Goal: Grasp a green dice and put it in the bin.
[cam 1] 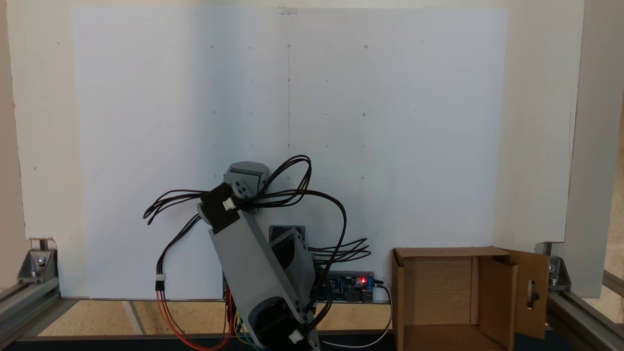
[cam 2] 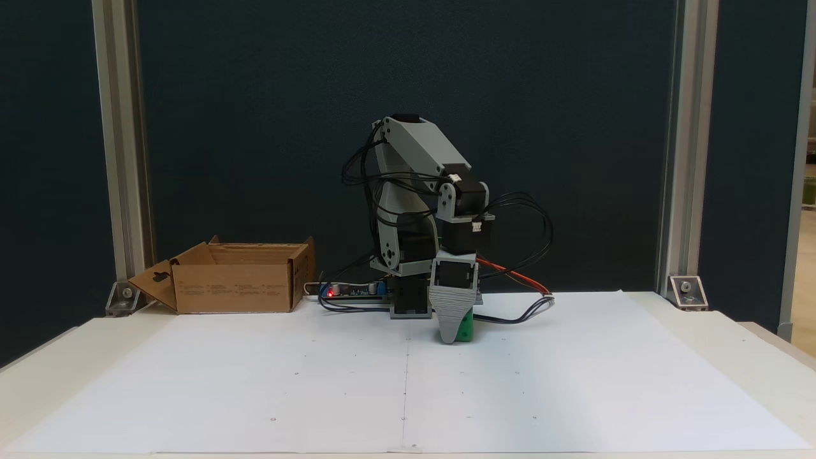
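The jaws (cam 2: 454,333) are seen one behind the other in a fixed view, so their state can't be told. The green dice (cam 2: 467,331) is right at them, down at the table (cam 2: 574,382). The bin (cam 1: 458,297) is well apart, its slotted flap showing in both fixed views.

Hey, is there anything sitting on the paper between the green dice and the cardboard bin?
Nothing visible. The green dice is right at the gripper; bare white paper runs left to the bin, apart from the arm's base.
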Controlling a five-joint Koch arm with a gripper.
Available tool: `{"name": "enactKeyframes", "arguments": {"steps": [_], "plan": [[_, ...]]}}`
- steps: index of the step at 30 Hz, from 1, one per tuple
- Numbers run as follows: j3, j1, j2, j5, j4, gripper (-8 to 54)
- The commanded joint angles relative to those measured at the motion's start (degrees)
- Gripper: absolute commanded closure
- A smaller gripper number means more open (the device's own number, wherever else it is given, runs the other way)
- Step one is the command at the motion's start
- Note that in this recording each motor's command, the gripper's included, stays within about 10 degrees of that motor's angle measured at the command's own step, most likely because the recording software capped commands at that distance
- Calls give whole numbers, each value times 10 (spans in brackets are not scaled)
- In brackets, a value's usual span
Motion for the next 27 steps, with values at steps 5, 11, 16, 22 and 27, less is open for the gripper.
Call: {"name": "enactKeyframes", "arguments": {"steps": [5, 11, 16, 22, 27], "plan": [[-136, 57, 25, 40, 136, 341], [-364, 108, 49, 38, 319, 341], [-549, 148, 49, 19, 461, 341], [-635, 294, 47, -77, 551, 341], [-635, 497, 47, -169, 533, 341]]}}
